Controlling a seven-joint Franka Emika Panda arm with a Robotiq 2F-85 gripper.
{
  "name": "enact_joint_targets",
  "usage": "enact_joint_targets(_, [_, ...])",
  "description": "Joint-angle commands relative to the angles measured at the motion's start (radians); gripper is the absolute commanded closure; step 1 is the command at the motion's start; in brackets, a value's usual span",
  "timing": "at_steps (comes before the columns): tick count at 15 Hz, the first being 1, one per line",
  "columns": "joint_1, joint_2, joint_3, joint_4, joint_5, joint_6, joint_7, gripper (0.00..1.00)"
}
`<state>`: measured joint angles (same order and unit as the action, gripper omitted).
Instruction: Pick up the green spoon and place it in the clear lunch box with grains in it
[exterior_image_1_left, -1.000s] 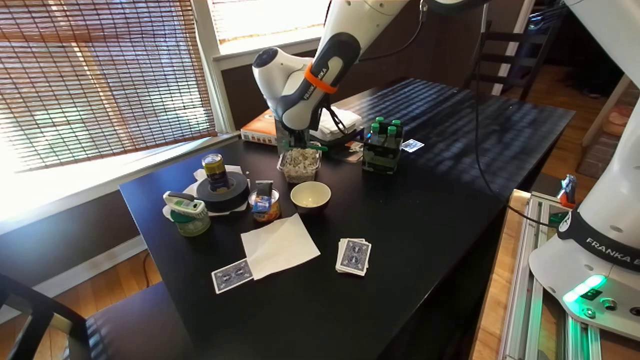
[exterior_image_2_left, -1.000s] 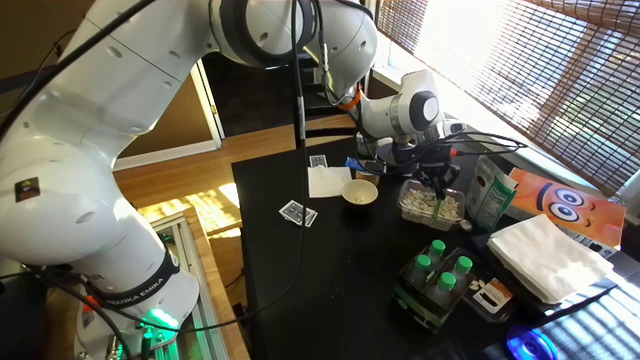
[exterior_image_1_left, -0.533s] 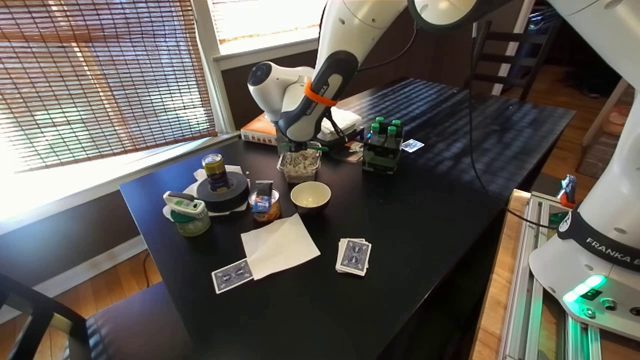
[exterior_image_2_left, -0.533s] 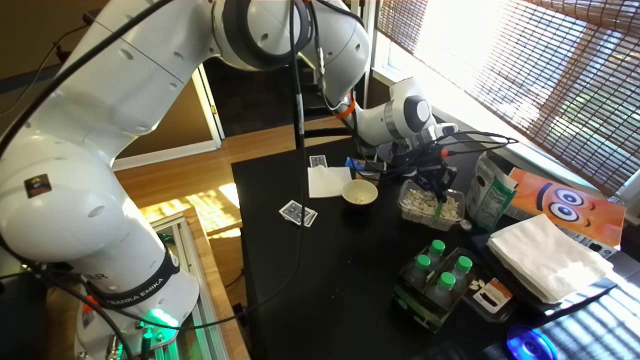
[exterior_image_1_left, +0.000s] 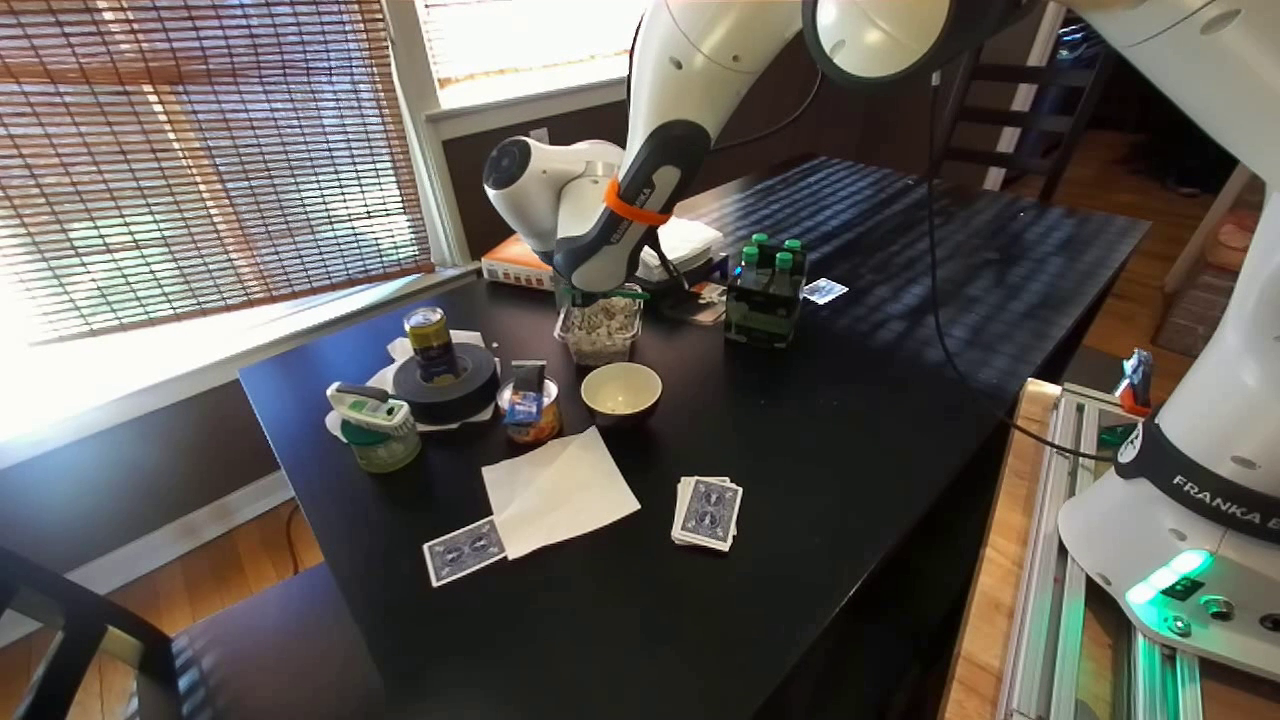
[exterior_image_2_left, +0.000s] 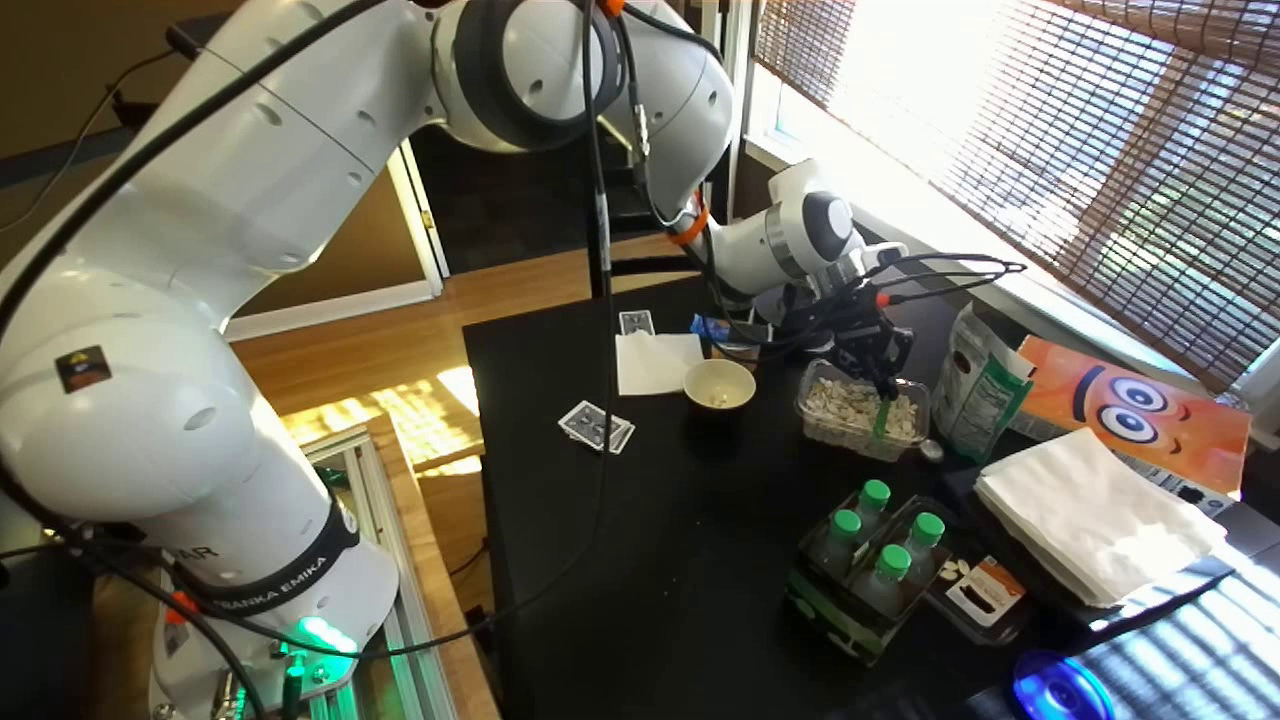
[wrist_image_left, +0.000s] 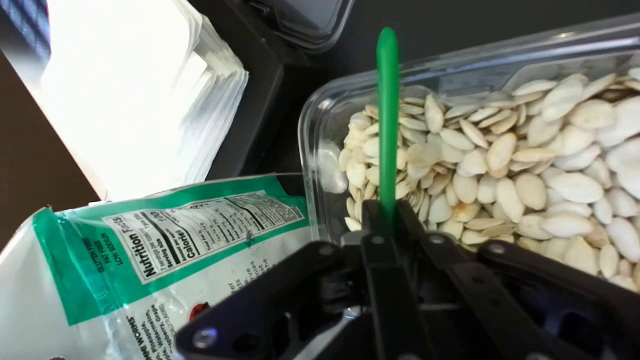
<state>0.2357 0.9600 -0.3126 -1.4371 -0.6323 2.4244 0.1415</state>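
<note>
While the green spoon (wrist_image_left: 388, 120) was pinched in the closed gripper (wrist_image_left: 386, 216), it was held over the clear lunch box (wrist_image_left: 310, 160) of pale seeds (wrist_image_left: 529, 191). In the wrist view, the spoon's rounded tip was seen past the rim.

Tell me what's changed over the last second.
In both exterior views, the arm's wrist has dropped and shifted left; the gripper still holds the green spoon, which barely shifted. The clear lunch box and cream bowl stayed put.
</note>
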Motion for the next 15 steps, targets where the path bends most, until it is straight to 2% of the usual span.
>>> enact_joint_targets(1, [-0.013, 0.015, 0.032, 0.029, -0.008, -0.035, -0.002, 0.66])
enact_joint_targets(2, [-0.031, -0.002, 0.063, 0.013, 0.014, -0.040, -0.037, 0.62])
enact_joint_targets(7, [-0.085, -0.072, 0.148, -0.047, 0.075, -0.028, -0.108, 0.27])
enact_joint_targets(10, [-0.103, -0.129, 0.141, -0.084, 0.091, 0.021, -0.084, 0.05])
enact_joint_targets(12, [-0.153, -0.190, 0.179, -0.134, 0.133, 0.049, -0.149, 0.00])
enact_joint_targets(15, [-0.264, -0.297, 0.273, -0.244, 0.245, 0.087, -0.350, 0.00])
